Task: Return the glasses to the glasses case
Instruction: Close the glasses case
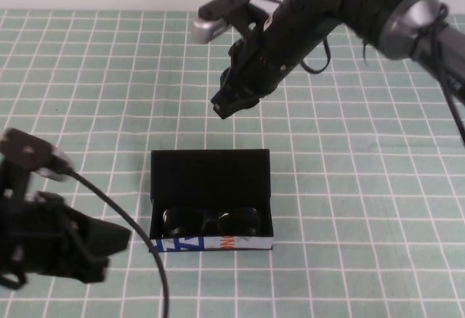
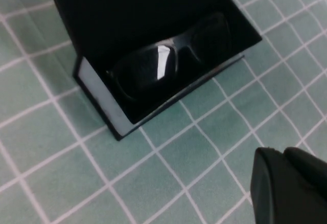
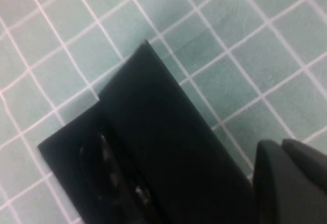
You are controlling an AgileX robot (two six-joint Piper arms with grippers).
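The matte black glasses case (image 1: 211, 167) lies open in the middle of the table, its flap lid folded back and its printed front edge (image 1: 211, 244) facing me. The glossy black glasses (image 1: 211, 220) lie inside it; they also show in the left wrist view (image 2: 163, 63) and partly in the right wrist view (image 3: 107, 168). My left gripper (image 1: 116, 239) hangs above the table at the near left, just left of the case, shut and empty. My right gripper (image 1: 231, 104) hangs above the table behind the case's lid, shut and empty.
The table is covered by a green mat with a white grid (image 1: 363, 187). A cable (image 1: 138, 238) runs from the left arm past the case's left front corner. The right arm reaches in from the far right.
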